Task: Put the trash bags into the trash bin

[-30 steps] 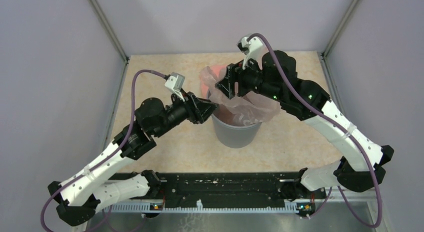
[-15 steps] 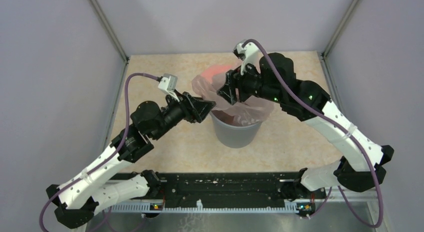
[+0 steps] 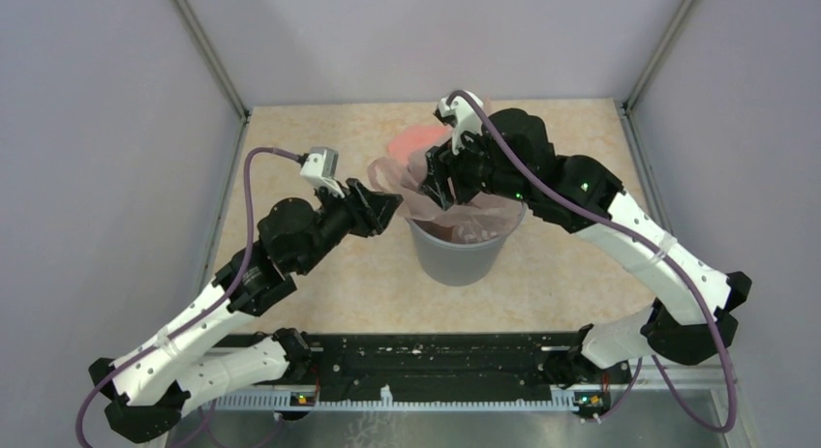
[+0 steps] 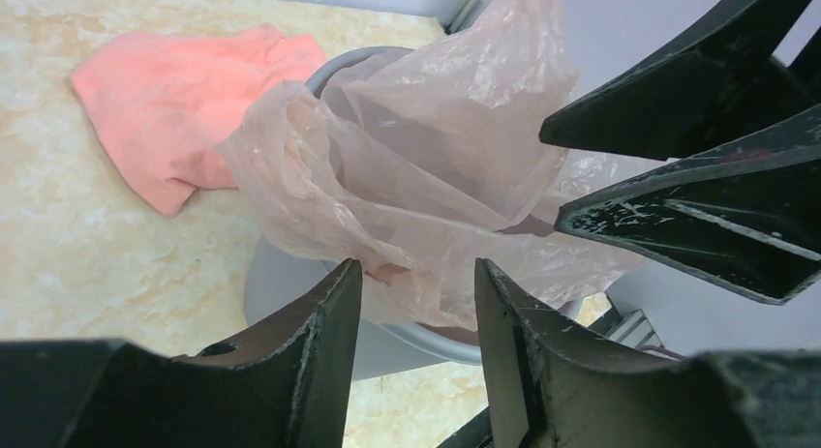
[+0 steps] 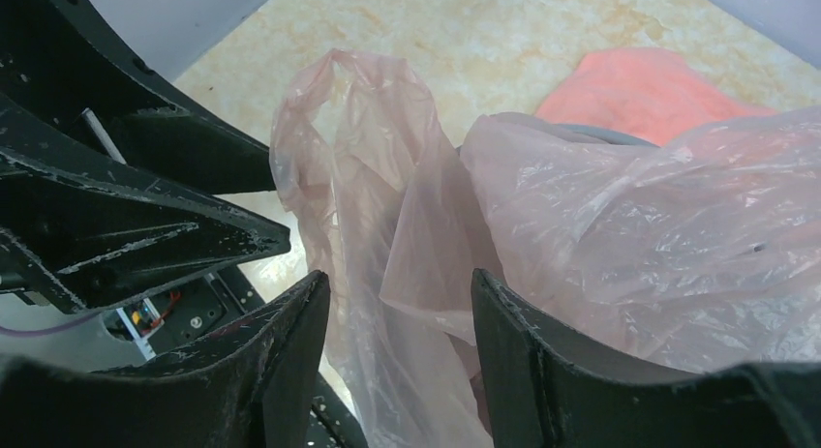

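Left fingers (image 4: 319, 351) and right fingers (image 5: 523, 361) spread, empty; left backed off trash bin (image 3: 455, 259), right advanced over trash bags (image 3: 494, 219).

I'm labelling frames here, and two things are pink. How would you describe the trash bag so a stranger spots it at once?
Find the grey round trash bin in the middle of the marbled beige table. The trash bag is the film draped over its rim and bunched above its mouth. Unlike the flat, opaque salmon cloth behind the bin, it is crinkly, pale and see-through.

Salmon-pink cloth (image 3: 414, 138), lying on beige marbled tabletop (image 3: 581, 274)
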Controlling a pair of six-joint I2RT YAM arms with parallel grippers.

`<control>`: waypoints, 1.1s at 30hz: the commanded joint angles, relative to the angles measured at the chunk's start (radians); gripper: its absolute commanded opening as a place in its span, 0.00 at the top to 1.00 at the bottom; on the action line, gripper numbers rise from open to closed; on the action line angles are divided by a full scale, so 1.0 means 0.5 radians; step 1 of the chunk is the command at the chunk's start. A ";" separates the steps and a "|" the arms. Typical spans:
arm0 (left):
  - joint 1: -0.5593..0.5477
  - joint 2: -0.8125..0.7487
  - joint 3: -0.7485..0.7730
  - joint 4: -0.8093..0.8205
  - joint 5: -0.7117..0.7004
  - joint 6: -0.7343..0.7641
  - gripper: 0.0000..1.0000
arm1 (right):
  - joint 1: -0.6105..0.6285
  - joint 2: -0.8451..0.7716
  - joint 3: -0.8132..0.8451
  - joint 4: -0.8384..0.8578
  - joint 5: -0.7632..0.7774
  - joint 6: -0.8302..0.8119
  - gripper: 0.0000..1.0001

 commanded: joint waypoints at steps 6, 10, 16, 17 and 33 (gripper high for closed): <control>-0.002 -0.034 -0.042 -0.014 -0.066 0.031 0.53 | 0.018 0.100 0.111 -0.017 -0.043 -0.096 0.46; -0.002 -0.073 -0.056 -0.085 -0.161 0.024 0.55 | 0.023 0.140 0.084 -0.030 -0.068 -0.112 0.50; -0.002 -0.096 -0.100 -0.142 -0.233 0.016 0.55 | 0.034 0.157 -0.033 -0.027 -0.038 -0.102 0.61; -0.002 -0.093 -0.111 -0.150 -0.246 0.013 0.55 | 0.034 0.151 -0.058 -0.023 -0.025 -0.096 0.61; 0.000 -0.101 -0.146 -0.131 -0.165 -0.004 0.46 | 0.040 0.045 -0.128 0.011 0.043 -0.056 0.61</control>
